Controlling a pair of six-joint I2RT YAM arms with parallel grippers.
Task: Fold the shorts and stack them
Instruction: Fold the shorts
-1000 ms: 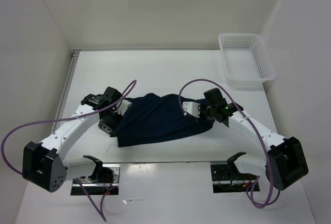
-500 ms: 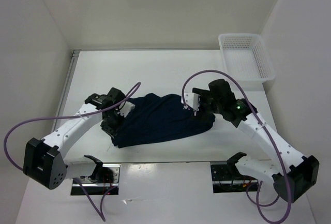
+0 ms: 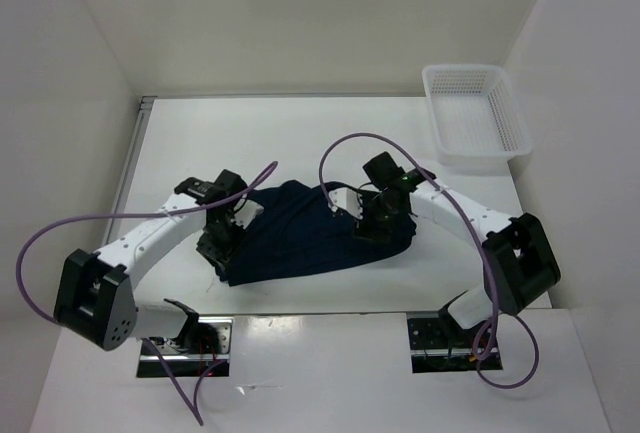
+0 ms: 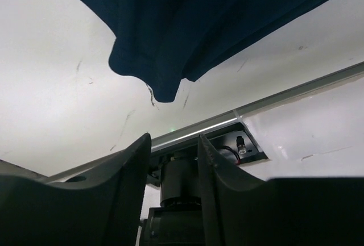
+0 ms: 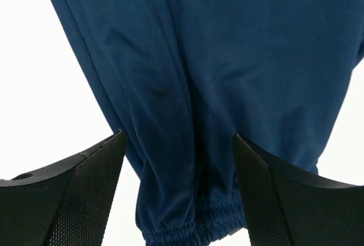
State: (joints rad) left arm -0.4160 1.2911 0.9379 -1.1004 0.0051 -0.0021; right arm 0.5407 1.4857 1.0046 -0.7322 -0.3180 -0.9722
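White mesh basket (image 3: 478, 113) (upright) sits on the table's (image 3: 300, 143) far-right corner.

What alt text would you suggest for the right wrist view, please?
Dark navy shorts lie on a white table, filling most of the view. Their gathered elastic edge sits between the jaws of the open right gripper.

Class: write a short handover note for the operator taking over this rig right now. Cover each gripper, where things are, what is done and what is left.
Left gripper: open, holding nothing, at the left edge of the shorts.
Right gripper: open, low over the shorts' right end, fabric below its fingers, not pinched.
Shorts: a rumpled, roughly folded bundle in the middle of the table, apart from the basket at the far right.
Done: a rough fold, it seems.
Left: probably tidy the fold, then stack.
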